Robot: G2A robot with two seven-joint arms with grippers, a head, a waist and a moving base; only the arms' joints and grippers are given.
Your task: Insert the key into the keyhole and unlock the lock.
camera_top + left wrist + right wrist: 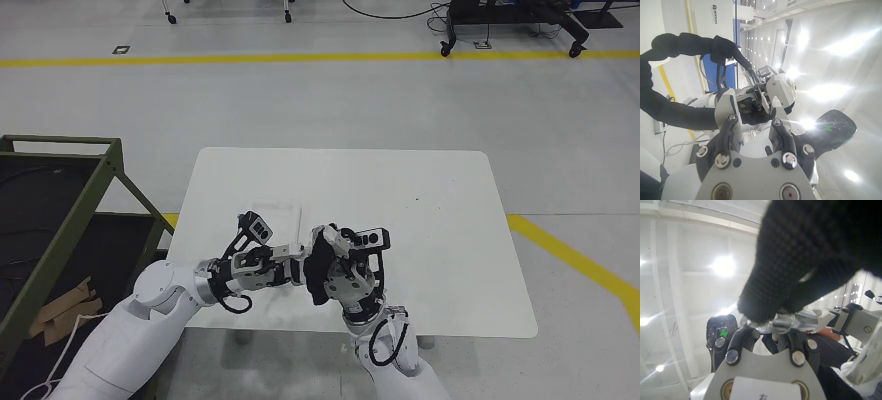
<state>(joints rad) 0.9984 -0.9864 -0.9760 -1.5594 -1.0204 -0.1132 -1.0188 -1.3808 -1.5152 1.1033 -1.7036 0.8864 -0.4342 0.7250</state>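
— Any containers?
— A green-framed bin (pixel 62 143) stands on the floor beside the surface (pixel 430 220), with cardboard (pixel 65 305) lying low inside it.
— Where is the left tool?
— The left tool (pixel 292 250) hangs above the surface's near edge, facing the right tool (pixel 335 268) and almost touching it. Its taped fingertips (pixel 824 315) are partly open, closing on one end of what looks like the silver key (pixel 806 321).
— And the lock?
— The lock (pixel 776 323), wrapped in clear tape, sits at the key's other end and touches it, right at the right tool's tip. I cannot tell if the key is inside it.
— How far open is the right tool?
— I cannot tell. Black cloth (pixel 800 256) covers that spot.
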